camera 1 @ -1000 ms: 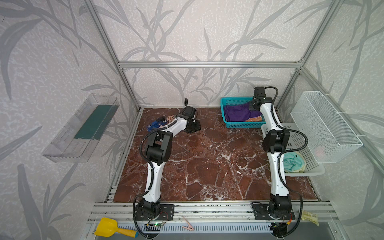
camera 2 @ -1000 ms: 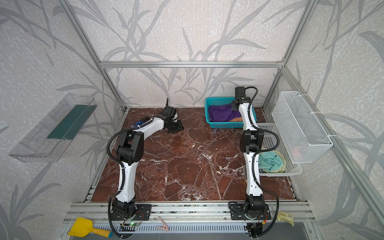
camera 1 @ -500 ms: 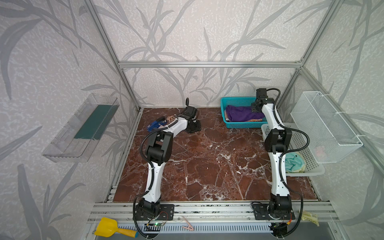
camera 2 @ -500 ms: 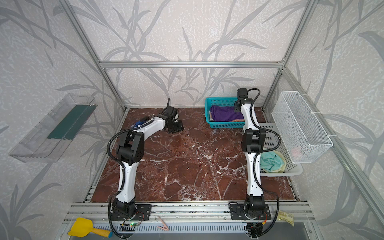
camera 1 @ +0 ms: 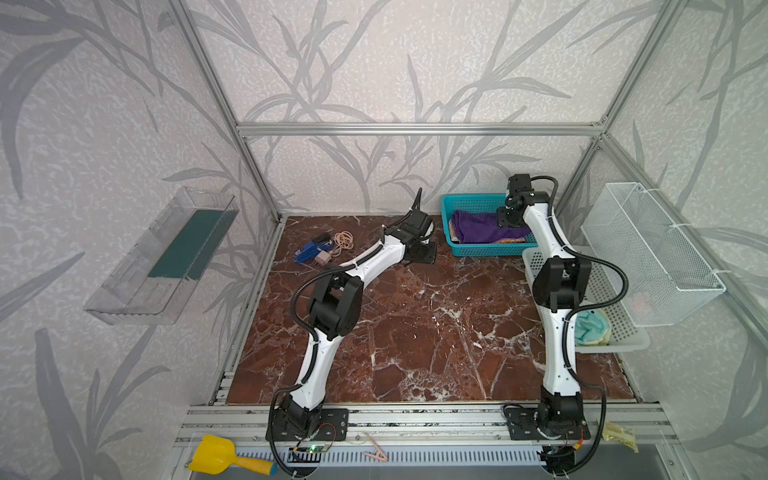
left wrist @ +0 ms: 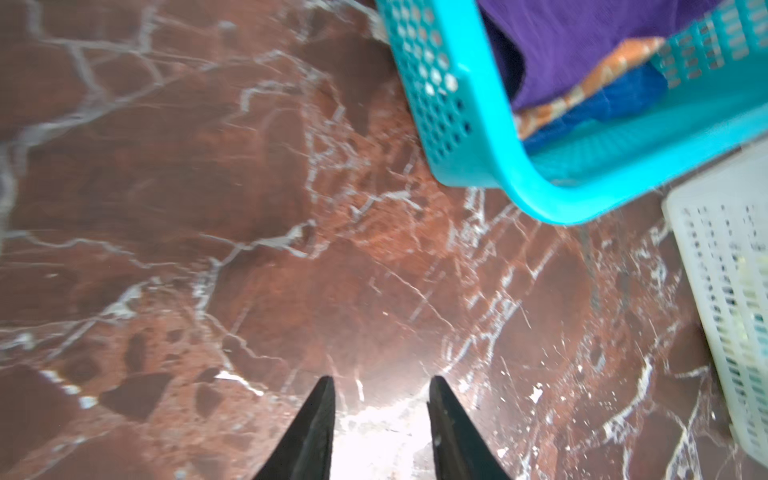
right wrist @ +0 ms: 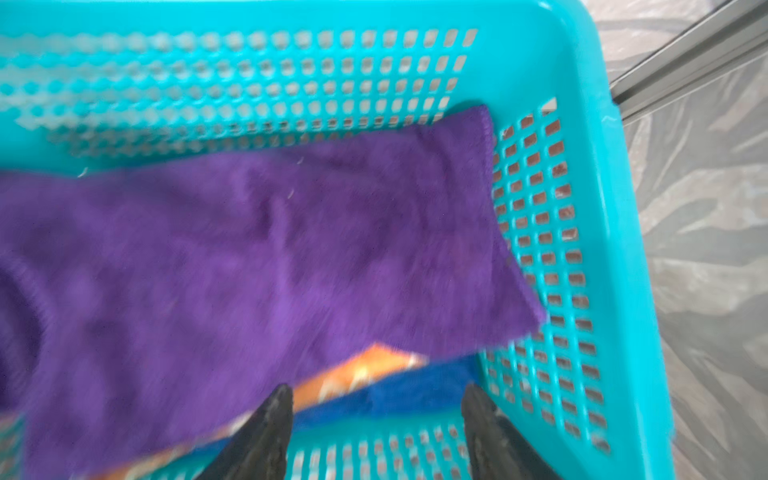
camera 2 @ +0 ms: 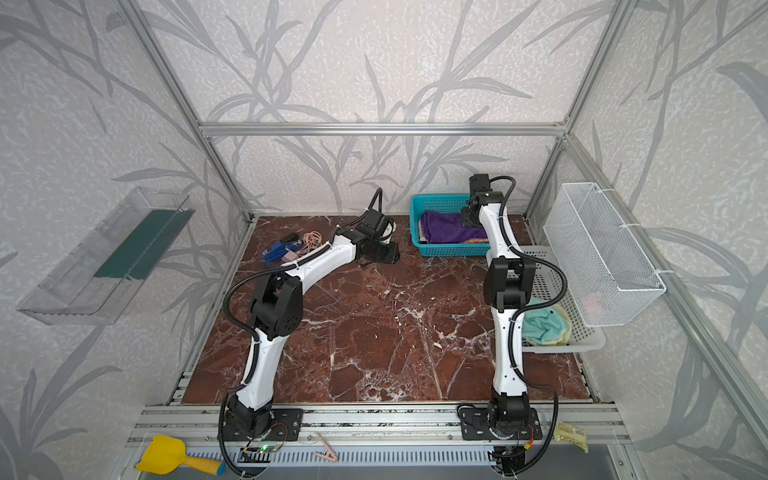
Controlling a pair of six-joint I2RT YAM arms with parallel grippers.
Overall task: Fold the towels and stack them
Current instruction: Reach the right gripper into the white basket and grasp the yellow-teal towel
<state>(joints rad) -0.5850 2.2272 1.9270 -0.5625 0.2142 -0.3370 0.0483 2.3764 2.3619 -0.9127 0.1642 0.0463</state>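
Observation:
Three towels lie stacked in the teal basket (camera 1: 486, 250) (camera 2: 453, 250) at the back right. The purple towel (camera 1: 478, 226) (camera 2: 446, 226) (right wrist: 249, 249) is on top. An orange towel (right wrist: 365, 370) (left wrist: 598, 79) and a blue towel (right wrist: 415, 390) (left wrist: 602, 108) peek out beneath it. My right gripper (right wrist: 377, 388) (camera 1: 509, 216) hangs open over the basket's right end, holding nothing. My left gripper (left wrist: 381, 379) (camera 1: 422, 253) is open and empty, low over the marble table just left of the basket. A yellow-and-teal towel (camera 1: 590, 328) (camera 2: 542, 326) lies crumpled in the white basket.
The white basket (camera 1: 623, 345) (left wrist: 715, 291) stands along the table's right edge, beside the teal one. A wire basket (camera 1: 648, 253) hangs on the right wall and a clear shelf (camera 1: 162, 253) on the left wall. A blue clip (camera 1: 309, 252) and a coiled beige cable with a plug lie at the back left.
My right gripper has opened and let go of the purple towel, which now rests in the teal basket; the gripper drew slightly back to the right. The left arm rose a little and moved right, toward the teal basket.

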